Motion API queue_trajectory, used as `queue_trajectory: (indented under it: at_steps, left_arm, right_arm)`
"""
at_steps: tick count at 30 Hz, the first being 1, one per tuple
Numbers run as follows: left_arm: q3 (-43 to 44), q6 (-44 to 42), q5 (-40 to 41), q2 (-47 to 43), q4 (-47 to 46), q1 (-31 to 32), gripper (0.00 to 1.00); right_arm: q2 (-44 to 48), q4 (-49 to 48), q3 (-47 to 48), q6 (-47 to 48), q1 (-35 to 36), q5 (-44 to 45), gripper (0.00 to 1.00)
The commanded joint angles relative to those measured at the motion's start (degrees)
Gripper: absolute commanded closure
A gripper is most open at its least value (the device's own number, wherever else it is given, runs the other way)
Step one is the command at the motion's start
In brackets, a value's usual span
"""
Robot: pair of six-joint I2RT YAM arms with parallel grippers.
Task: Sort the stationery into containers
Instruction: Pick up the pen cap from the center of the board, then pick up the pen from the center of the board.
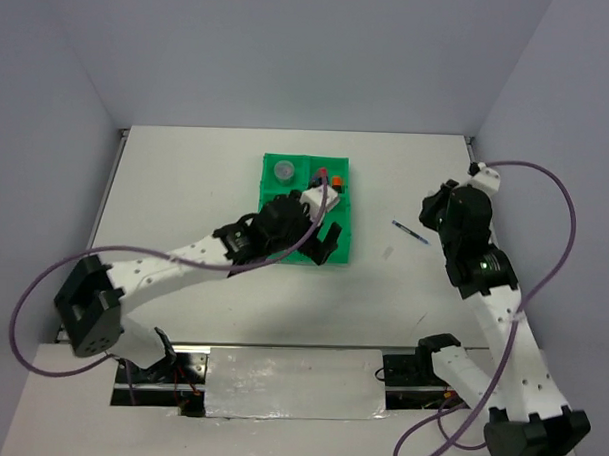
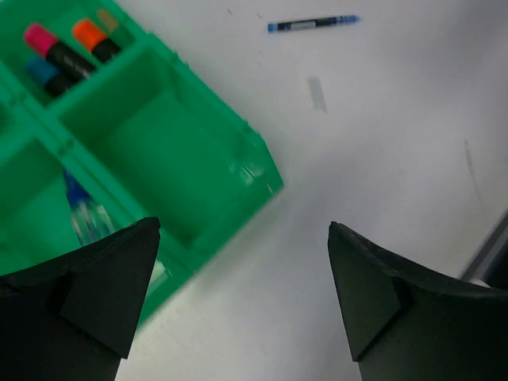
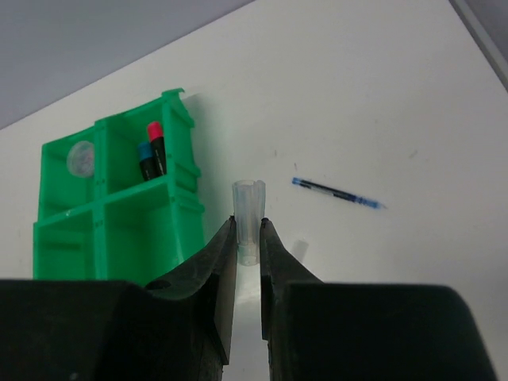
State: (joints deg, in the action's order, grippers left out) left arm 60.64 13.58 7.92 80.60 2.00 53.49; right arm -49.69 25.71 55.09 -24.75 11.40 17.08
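Stationery sorting on a white table (image 1: 206, 175), viewed from overhead and from both wrist cameras. Near the table's centre, bright green tray (image 1: 268, 192), split two-by-two into four compartments.

Poised above the tray's near right corner: left gripper (image 2: 243, 228), jaws spread wide, gripping nothing, one finger over the tray's near edge and the other over bare tabletop.

Raised over the table well to the right of the tray: right gripper (image 3: 248, 226), jaws closed on a small clear tube (image 3: 248, 208), held upright between the fingertips with its open end up.

Already inside the tray, in the far left compartment: round clear object (image 1: 283, 171). In the far right compartment, lying side by side: red-capped marker (image 2: 51, 49), orange-capped marker (image 2: 95, 41) and blue-capped marker (image 2: 44, 75), all black-bodied. In the near left compartment, diagonal to the markers and partly hidden behind a left finger: small clear bottle (image 2: 83, 210) with a blue cap.

Out on the tabletop, between the tray and the right arm: thin blue pen (image 1: 411, 230), lying flat, well apart from the tray and touched by neither gripper. Near the pen, toward the arms: faint grey patch (image 2: 317, 94) on the table surface, too indistinct to identify.

Trailing from each arm: looping purple cable (image 1: 561, 197). Around the table on three sides: plain pale grey walls (image 1: 290, 57).
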Motion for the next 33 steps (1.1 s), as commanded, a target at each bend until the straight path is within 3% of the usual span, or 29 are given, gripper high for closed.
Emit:
queue_trajectory:
  at_steps: [1,7,11,14,18,25,33]
  left_arm:
    - [10.14,-16.27,-15.73,10.67,-12.99,-4.28,0.01]
    - [30.28,-30.7,-26.37,30.1,-9.83,-4.98,0.02]
    - [37.52,-38.26,-29.45,38.04,-10.7,-5.33,0.02]
    - [46.38,-39.51,-33.4,45.68,-8.78,-6.21,0.01]
    - [65.6,-40.48,-37.09,59.37,0.7,-6.21,0.01]
    - [69.43,-36.45,-36.66,66.44,-8.41,-5.95,0.01]
    - [80.86,-36.79,-32.62,78.04,-8.15,-2.43,0.01]
  right_arm:
    - [5.9,6.7,-3.5,-2.32,0.2,2.96,1.0]
    - [14.0,12.43,-2.09,-2.14,0.29,1.82,1.0]
    - [18.74,15.06,1.85,-1.44,0.29,-1.43,1.0]
    - [20.33,16.12,4.67,-1.79,0.29,-4.41,1.0]
    - [23.85,15.42,5.12,-2.4,0.2,-9.07,1.0]
    - [26.57,15.15,2.57,-1.88,0.29,-14.7,1.0]
    - [31.23,16.82,3.62,-0.91,0.29,-18.93,1.0]
